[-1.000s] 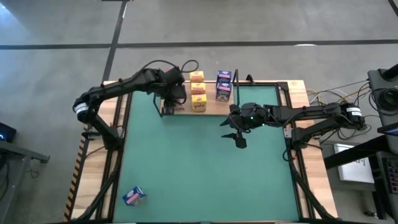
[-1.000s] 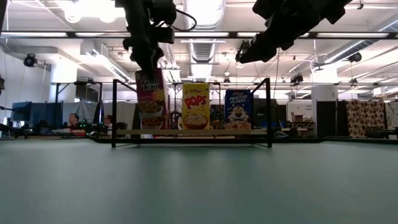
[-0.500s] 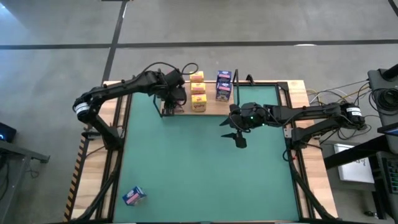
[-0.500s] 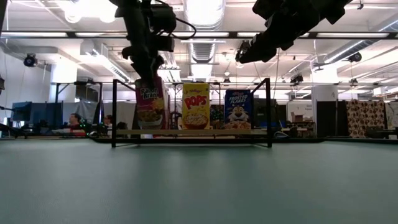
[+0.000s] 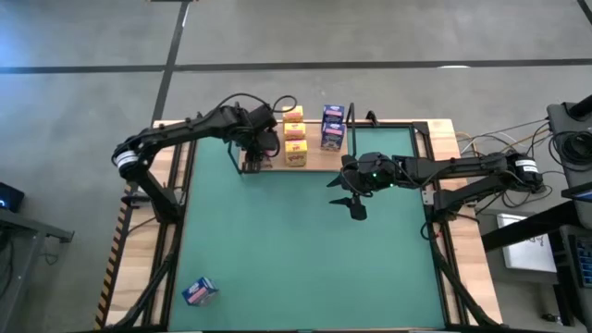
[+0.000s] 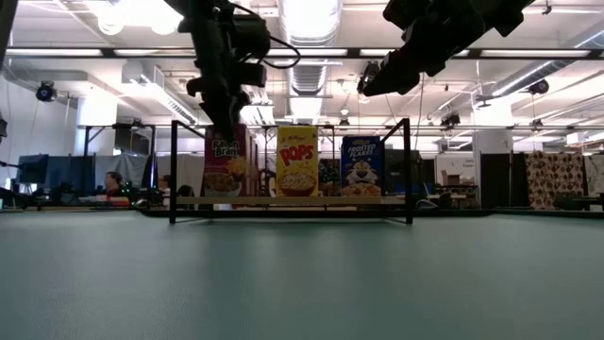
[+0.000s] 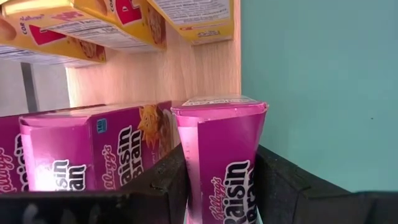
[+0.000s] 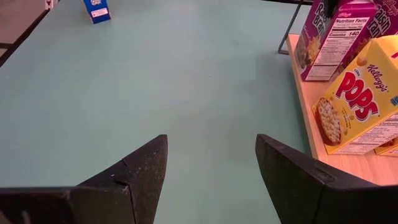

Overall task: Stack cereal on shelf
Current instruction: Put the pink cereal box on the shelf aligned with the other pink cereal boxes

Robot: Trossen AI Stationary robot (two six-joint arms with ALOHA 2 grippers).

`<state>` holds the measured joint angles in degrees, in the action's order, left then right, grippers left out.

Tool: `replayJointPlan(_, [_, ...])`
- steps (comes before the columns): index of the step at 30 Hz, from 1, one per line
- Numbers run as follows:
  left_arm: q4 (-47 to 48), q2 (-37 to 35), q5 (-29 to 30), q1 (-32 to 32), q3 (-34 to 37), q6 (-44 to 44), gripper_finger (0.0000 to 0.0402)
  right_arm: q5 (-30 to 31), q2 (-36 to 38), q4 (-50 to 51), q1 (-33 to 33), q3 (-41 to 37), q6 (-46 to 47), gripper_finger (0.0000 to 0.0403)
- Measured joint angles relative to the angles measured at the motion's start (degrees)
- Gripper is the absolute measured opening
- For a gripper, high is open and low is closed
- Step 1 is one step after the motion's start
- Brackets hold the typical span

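My left pincer (image 7: 217,186) clamps the pink cereal box (image 7: 221,155) upright onto the shelf (image 5: 310,164), seemingly seated (base hidden); right pincer (image 8: 211,180) waits, released.

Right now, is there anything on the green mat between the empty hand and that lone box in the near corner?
No. In the high view, only bare green mat lies between the right hand and the lone box.

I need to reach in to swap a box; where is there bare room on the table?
The green mat is bare from the wooden shelf down to the lone blue cereal box, apart from the open right gripper. The shelf's left end is crowded: the left gripper holds a pink box beside yellow boxes.
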<state>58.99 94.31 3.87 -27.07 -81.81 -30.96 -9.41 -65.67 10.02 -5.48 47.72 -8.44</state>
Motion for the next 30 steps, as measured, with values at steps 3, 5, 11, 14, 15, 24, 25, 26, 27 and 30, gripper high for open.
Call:
replayJointPlan(3, [-0.11, 0.61, 0.02, -0.04, -0.12, -0.03, 0.0129, 0.00, 0.00, 0.00, 0.00, 0.00, -0.01, 0.0233])
replayJointPlan(5, [-0.13, 0.78, 0.09, -0.04, -0.12, -0.04, 0.0129, 0.02, 0.00, 0.00, 0.00, 0.00, -0.01, 0.0233])
replayJointPlan(11, [-0.21, 0.56, 1.70, 0.02, -0.09, 0.62, 0.0130, 0.02, 0.00, 0.00, 0.00, -0.01, -0.03, 0.0233])
replayJointPlan(14, [0.09, 0.58, 2.74, -0.03, -0.38, 0.81, 0.0139, 0.02, 0.00, 0.00, 0.00, -0.02, -0.03, 0.0233])
replayJointPlan(15, [0.22, 0.65, 2.93, -0.04, -0.59, 0.81, 0.0143, 0.02, 0.00, 0.00, 0.00, -0.02, -0.03, 0.0233])
replayJointPlan(24, [-0.05, 0.80, 3.28, -0.04, -1.63, 1.46, 0.0191, 0.34, 0.00, 0.00, 0.00, -0.02, 0.53, 0.0233])
replayJointPlan(25, [-0.05, 0.80, 3.28, -0.04, -1.63, 1.60, 0.0195, 0.40, 0.00, 0.01, 0.00, -0.02, 0.55, 0.0233])
replayJointPlan(26, [-0.05, 0.80, 3.28, -0.04, -1.63, 1.73, 0.0198, 0.40, 0.00, 0.01, -0.01, -0.02, 0.55, 0.0233])
replayJointPlan(27, [-0.05, 0.80, 3.27, -0.04, -1.63, 1.90, 0.0201, 0.42, 0.00, 0.02, -0.02, -0.04, 0.54, 0.0233])
replayJointPlan(30, [0.57, 0.80, 3.24, -0.04, -1.63, 1.91, 0.0205, 0.42, 0.00, 0.02, 0.00, -0.04, 0.54, 0.0233])
